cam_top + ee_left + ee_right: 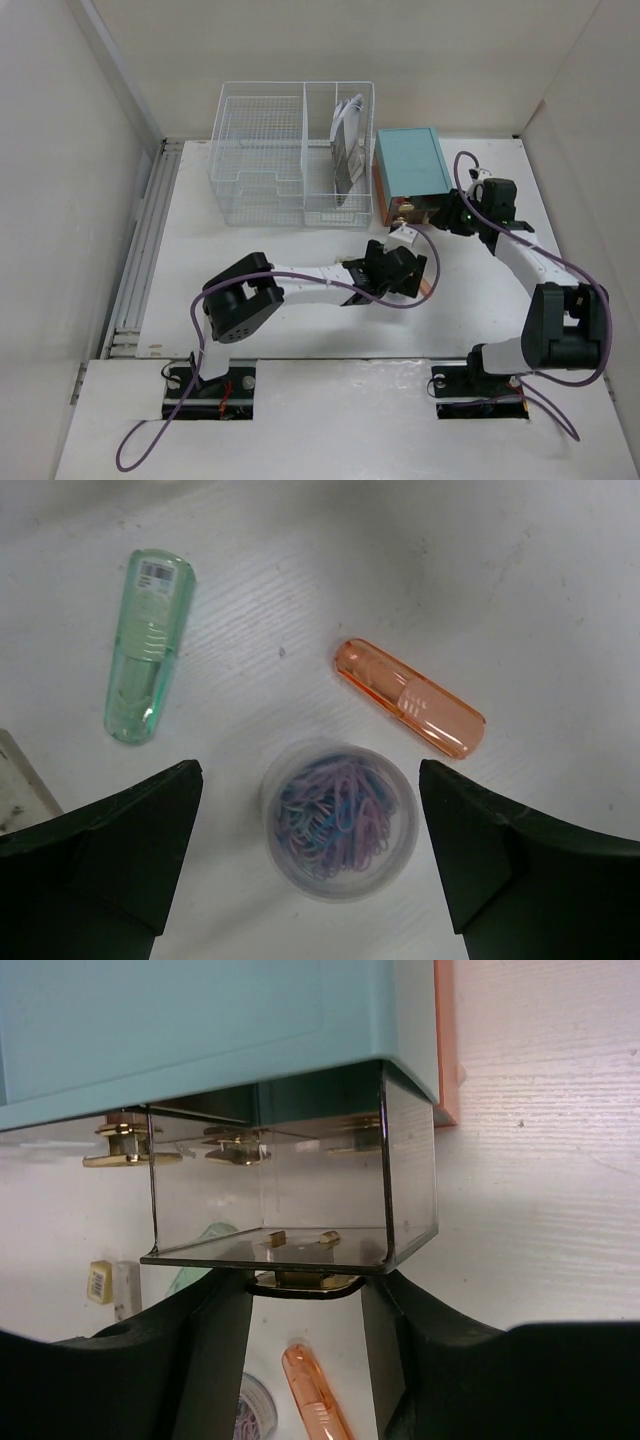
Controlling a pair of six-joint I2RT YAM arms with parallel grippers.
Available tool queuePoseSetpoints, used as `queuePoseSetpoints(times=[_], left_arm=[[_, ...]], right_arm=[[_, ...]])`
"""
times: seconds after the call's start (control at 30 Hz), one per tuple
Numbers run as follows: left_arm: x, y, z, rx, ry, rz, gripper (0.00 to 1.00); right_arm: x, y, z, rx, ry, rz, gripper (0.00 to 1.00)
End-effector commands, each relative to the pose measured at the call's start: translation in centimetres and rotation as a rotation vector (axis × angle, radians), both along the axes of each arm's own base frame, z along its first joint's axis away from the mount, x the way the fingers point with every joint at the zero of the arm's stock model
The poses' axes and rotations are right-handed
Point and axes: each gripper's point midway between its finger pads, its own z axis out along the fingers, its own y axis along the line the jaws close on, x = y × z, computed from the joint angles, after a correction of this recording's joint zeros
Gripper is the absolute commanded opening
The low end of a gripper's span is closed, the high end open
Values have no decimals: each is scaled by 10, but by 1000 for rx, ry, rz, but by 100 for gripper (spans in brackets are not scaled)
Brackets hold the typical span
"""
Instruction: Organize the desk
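The white desk [250, 240] bears small items. My left gripper [393, 268] hangs open over a clear round tub of coloured paper clips [340, 820], which lies between its fingers [120, 850] without touching them. A green clear case [148, 645] and an orange clear case [410, 698] lie just beyond. My right gripper [447, 215] is shut on the gold handle [305, 1282] of a clear drawer [290, 1190], which stands pulled out of the teal box [410, 162].
A white wire basket [290, 150] with flat grey items in its right section stands at the back, left of the teal box. A white eraser [20, 780] lies by my left finger. White walls border the desk.
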Motion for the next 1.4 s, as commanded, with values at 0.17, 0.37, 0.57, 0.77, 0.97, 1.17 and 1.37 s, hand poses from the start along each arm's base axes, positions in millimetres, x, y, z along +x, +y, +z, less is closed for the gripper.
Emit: queuePoseSetpoints(times=[0.17, 0.37, 0.57, 0.77, 0.97, 1.17, 1.37], left_arm=[[-39, -10, 19, -27, 3, -83, 86], [-39, 0, 13, 21, -1, -53, 84], [-26, 12, 3, 82, -39, 32, 70], [-18, 8, 3, 88, -67, 64, 60], [-15, -3, 10, 62, -82, 46, 36], [-19, -8, 13, 40, -67, 24, 13], [-21, -7, 61, -60, -93, 20, 0]], right_arm=[[-22, 1, 5, -24, -12, 38, 14], [-29, 2, 7, -25, -11, 51, 14], [-36, 7, 2, -10, 12, 79, 29], [-43, 10, 9, -11, -1, 109, 54], [-60, 16, 26, -15, -25, 173, 69], [-77, 22, 48, -5, -59, 213, 72], [-83, 25, 66, -10, -106, 242, 73]])
